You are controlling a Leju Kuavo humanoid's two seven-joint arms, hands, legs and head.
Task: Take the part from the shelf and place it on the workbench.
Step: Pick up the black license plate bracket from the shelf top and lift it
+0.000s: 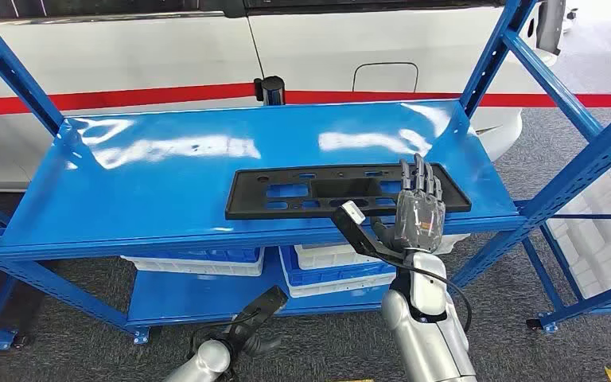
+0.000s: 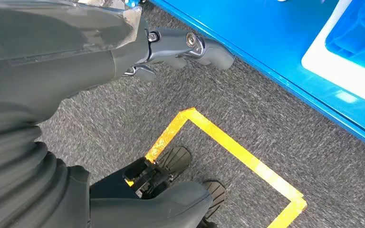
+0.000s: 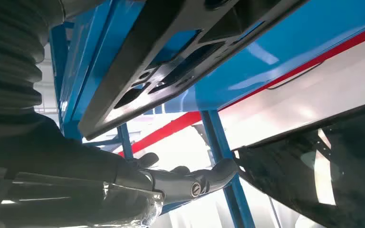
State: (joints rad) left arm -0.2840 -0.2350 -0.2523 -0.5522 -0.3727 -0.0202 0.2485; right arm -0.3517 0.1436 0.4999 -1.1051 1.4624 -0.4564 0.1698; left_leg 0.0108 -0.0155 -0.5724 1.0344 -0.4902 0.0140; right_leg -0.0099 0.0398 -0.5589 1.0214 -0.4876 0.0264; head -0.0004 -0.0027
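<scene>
- Right robot hand (image 1: 420, 208) raised at the shelf's front edge, fingers straight and spread over the black part (image 1: 342, 191), gripping nothing yet.
- Left robot hand (image 1: 248, 338) hanging low, fingers loosely curled, empty.
- Part flat on the blue shelf (image 1: 167, 183); lifting and carrying to the table all left to do.
- Grey carpet (image 2: 247, 109), white bins (image 1: 326, 267) below, white vehicle (image 1: 127, 48) behind.

Flat black slotted part (image 1: 342, 191) on blue shelf (image 1: 167, 183)

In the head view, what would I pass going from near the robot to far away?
Left hand down low, then bins on the lower shelf, right hand at the shelf's front edge, black part on that shelf, then a red barrier belt and the white vehicle behind it.
</scene>
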